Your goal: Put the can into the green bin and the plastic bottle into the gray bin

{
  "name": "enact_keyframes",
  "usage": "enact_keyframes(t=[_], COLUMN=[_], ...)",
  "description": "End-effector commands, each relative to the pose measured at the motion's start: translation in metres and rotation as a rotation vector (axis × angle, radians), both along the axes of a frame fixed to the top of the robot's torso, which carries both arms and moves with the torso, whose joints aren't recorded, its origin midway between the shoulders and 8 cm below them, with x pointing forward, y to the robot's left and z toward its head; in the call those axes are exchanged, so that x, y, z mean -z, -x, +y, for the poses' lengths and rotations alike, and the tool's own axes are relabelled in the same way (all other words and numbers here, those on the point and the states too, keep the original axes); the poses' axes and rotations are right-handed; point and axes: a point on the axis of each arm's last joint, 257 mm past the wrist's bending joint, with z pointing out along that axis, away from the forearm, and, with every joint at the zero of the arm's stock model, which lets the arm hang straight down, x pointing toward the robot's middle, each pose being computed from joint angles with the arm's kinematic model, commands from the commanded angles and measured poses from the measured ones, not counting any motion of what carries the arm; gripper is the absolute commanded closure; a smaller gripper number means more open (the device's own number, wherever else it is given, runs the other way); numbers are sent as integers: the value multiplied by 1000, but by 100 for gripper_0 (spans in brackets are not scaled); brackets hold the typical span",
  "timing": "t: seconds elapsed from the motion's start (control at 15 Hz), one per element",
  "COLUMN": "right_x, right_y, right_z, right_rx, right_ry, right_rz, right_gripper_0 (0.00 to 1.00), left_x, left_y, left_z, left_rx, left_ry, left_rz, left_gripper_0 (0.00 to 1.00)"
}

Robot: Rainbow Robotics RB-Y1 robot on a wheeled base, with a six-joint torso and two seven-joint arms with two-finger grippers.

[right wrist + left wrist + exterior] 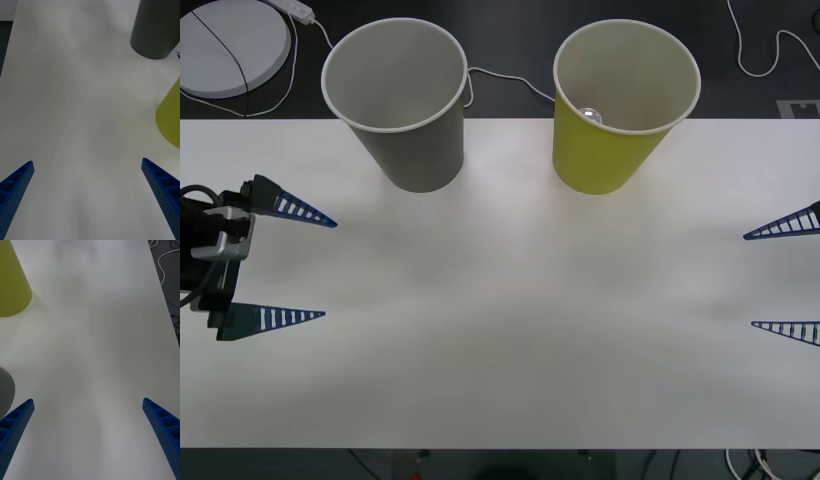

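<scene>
Left tool (326, 268) spread, table (510, 300) edge

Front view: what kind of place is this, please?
Probably a robot test lab: a plain white table with the gray bin and green bin, loose cables on the dark floor behind.

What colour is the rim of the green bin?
White rim, clearest in the front view.

can (591, 116) inside green bin (605, 160); gray bin (415, 150) upright
</scene>
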Motion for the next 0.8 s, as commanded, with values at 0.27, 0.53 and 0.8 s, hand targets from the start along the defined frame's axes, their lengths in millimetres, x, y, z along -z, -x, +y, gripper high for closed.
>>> enact_keyframes(t=[0.27,0.53,0.8], right_x=[0,0,0], right_y=[0,0,0], right_z=[0,0,0], right_rx=[0,0,0], right_ry=[0,0,0], right_rz=[0,0,0], right_gripper_0=[0,0,0], left_x=[10,15,15], left_y=[-4,-4,-4], left_z=[10,16,16], left_rx=[-5,-8,-8], left_ry=[-21,-51,-53], left_rz=[7,8,7], left_gripper_0=[0,0,0])
